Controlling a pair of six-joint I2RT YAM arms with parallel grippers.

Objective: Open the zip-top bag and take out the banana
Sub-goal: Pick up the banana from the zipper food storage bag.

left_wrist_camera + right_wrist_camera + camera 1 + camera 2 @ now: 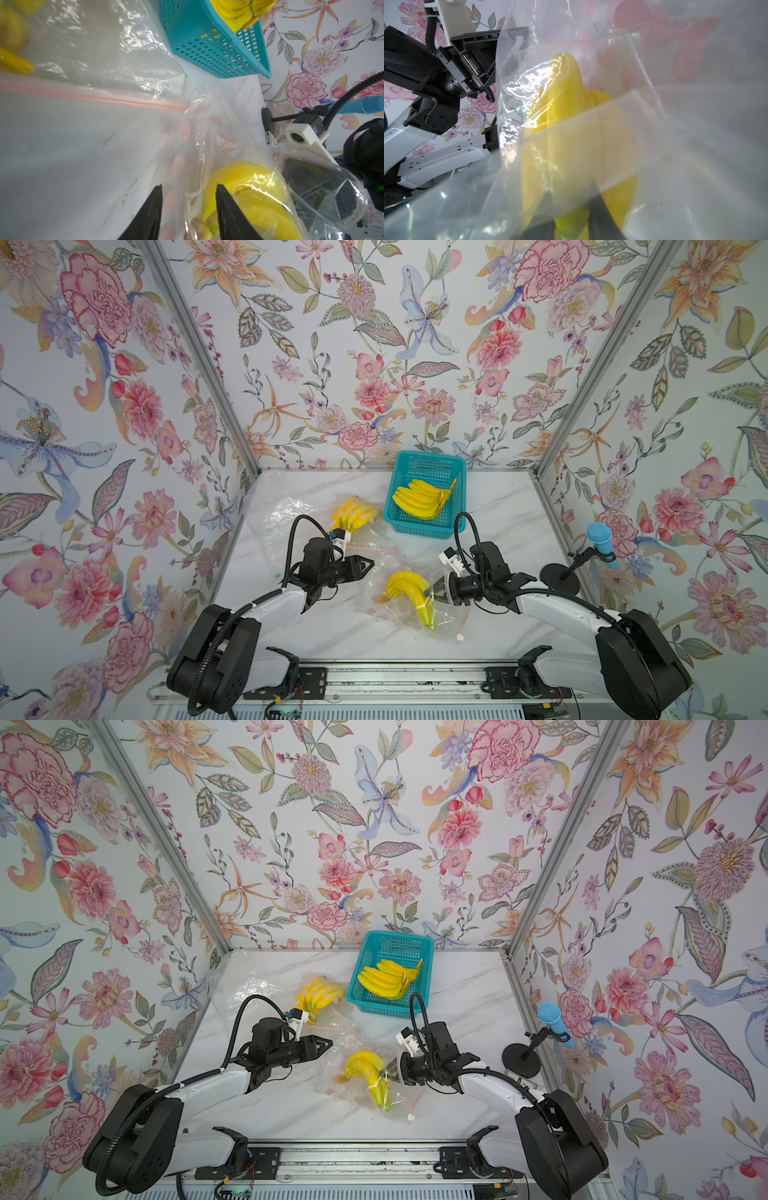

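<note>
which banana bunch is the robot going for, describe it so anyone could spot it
On the marble table, look nearer than the teal basket, between the two arms. The near bunch lies in a clear bag with red print, and the right end effector grips it. The basket bunch is unbagged; the far bunch lies ungripped.

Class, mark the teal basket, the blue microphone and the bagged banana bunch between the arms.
teal basket point(417, 526): a top view, near wall.
blue microphone point(599, 536): a top view, foam head.
bagged banana bunch point(405, 583): a top view, curved back.
</note>
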